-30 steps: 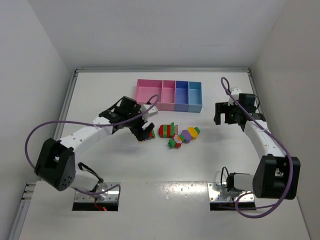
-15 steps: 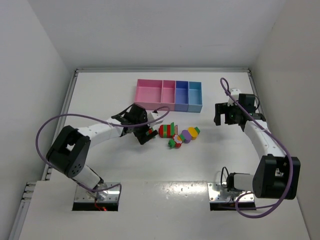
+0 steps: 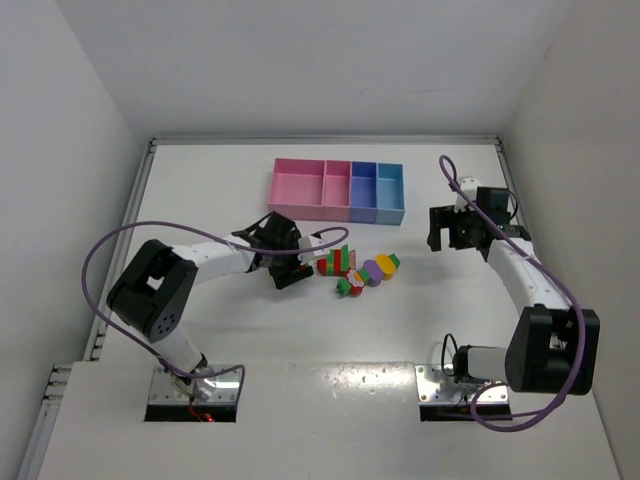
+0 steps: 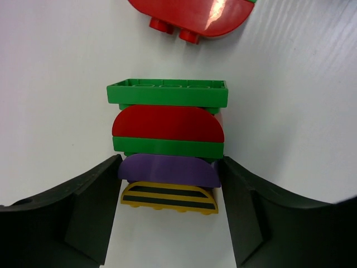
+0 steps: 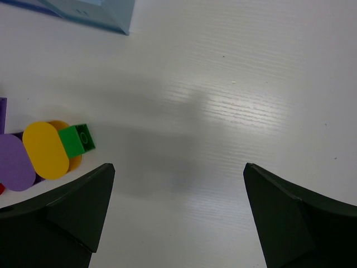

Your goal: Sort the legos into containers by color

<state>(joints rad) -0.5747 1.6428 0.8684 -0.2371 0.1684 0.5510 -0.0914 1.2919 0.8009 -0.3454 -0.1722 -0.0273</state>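
Observation:
A striped stack [image 4: 167, 125] of green, red, green, purple and yellow legos lies on the white table. My left gripper [image 4: 170, 167] has its jaws against both sides of the purple brick at the stack's near end. In the top view this gripper [image 3: 290, 268] sits just left of the lego pile [image 3: 358, 268]. A red brick [image 4: 189, 14] lies just beyond the stack. The containers [image 3: 337, 190] stand behind the pile: two pink bins, one purple-blue, one light blue. My right gripper [image 3: 440, 235] is open and empty, right of the pile [image 5: 178, 173].
The right wrist view shows a yellow brick [image 5: 44, 149], a green brick [image 5: 77, 139] and a purple brick [image 5: 14, 162] at its left edge, and the light blue bin's corner [image 5: 100, 11] at the top. White walls enclose the table.
My left arm has folded, its elbow swinging in toward the pile, while its gripper came down to the stack left of the pile. The right arm has not moved.

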